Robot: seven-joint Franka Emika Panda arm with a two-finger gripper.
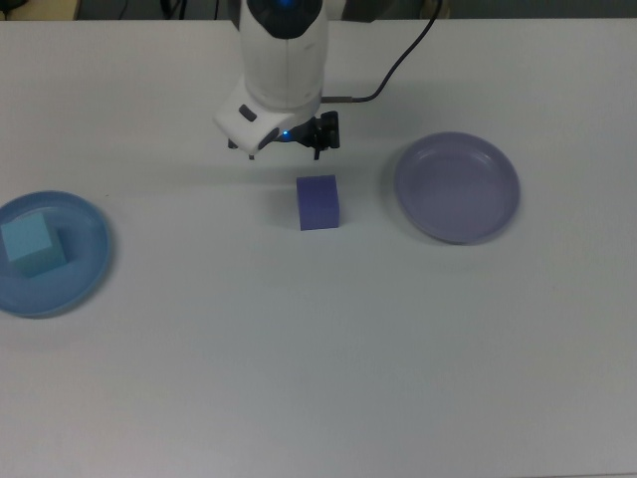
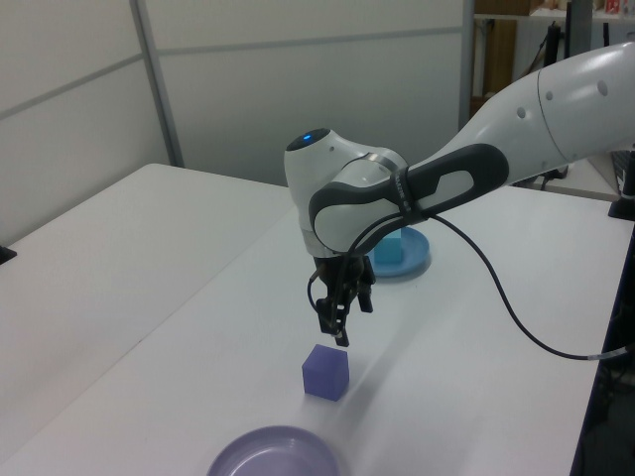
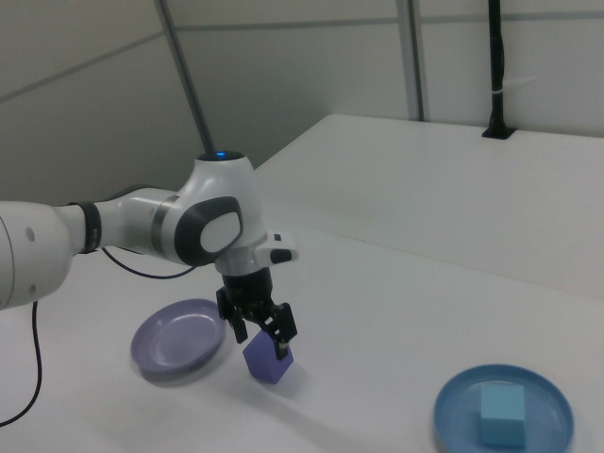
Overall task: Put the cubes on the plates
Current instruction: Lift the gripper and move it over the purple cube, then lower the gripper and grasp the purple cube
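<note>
The dark blue-violet cube [image 1: 318, 202] [image 2: 325, 372] [image 3: 269, 364] stands on the white table between the two plates. My gripper [image 1: 287, 147] [image 2: 335, 327] [image 3: 261, 338] hangs open and empty just above it, slightly toward the top view's upper edge. The light cyan cube [image 1: 30, 244] [image 2: 390, 250] [image 3: 501, 413] rests inside the blue plate [image 1: 88, 287] [image 2: 418, 264] [image 3: 453, 415] at the top view's left. The lavender plate [image 1: 458, 187] [image 2: 273, 456] [image 3: 175, 344] lies to the right of the dark cube in the top view, with nothing on it.
A black cable [image 1: 398, 65] [image 2: 516, 317] trails from the arm across the table. A second white table [image 2: 99, 258] adjoins on the left view's left. Wall panels stand behind.
</note>
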